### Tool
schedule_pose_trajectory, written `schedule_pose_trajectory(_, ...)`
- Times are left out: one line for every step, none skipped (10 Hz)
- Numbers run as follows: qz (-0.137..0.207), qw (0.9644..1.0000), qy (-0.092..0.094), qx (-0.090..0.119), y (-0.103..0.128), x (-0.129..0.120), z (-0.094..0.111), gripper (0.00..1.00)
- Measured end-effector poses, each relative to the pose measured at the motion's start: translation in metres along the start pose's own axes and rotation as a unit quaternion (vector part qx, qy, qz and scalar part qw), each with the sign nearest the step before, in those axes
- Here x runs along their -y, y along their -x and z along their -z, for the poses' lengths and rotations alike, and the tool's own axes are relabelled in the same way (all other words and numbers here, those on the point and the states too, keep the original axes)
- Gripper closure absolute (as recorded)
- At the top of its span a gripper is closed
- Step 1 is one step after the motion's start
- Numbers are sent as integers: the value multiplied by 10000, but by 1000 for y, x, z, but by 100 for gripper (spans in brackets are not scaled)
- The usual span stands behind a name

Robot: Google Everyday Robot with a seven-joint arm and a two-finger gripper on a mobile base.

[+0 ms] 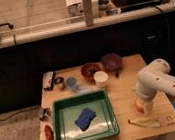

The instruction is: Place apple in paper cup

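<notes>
The apple (138, 104) lies on the right part of the wooden table (121, 96); only its orange left edge shows. My gripper (145, 106) hangs from the white arm (156, 80) and is still above the apple, covering most of it. The paper cup (101, 78), cream-white and upright, stands near the back middle of the table, well to the left of and behind the apple.
A green tray (67, 134) with a blue sponge (85, 117) fills the front left. A brown bowl (90, 70), purple bowl (111, 61) and blue-grey cup (71, 82) stand at the back. A pale peel strip (145, 122) lies in front of the gripper.
</notes>
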Motion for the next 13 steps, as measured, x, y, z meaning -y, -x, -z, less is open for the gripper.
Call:
schedule_pose_trajectory(39, 10000, 5, 21, -2, -1, -6, 20)
schedule_pose_trajectory(80, 10000, 9, 38, -3, -1, -10, 20)
schedule_pose_trajectory(135, 9999, 14, 53, -4, -1, -12, 20)
schedule_pose_trajectory(228, 9997, 17, 59, -6, -1, -14, 20)
schedule_pose_trajectory(368, 9993, 41, 79, -9, -2, -17, 20)
schedule_pose_trajectory(404, 9991, 57, 81, -9, -3, -18, 20)
schedule_pose_trajectory(470, 9988, 63, 90, -9, -3, -22, 20)
schedule_pose_trajectory(550, 9984, 61, 101, -9, -3, -25, 20)
schedule_pose_trajectory(665, 9977, 66, 106, -9, -3, -29, 20)
schedule_pose_trajectory(751, 9971, 65, 100, -10, -3, -31, 20)
schedule_pose_trajectory(802, 9967, 69, 103, -10, -3, -31, 20)
schedule_pose_trajectory(842, 9964, 79, 108, -10, -3, -32, 20)
schedule_pose_trajectory(873, 9961, 88, 112, -10, -4, -33, 20)
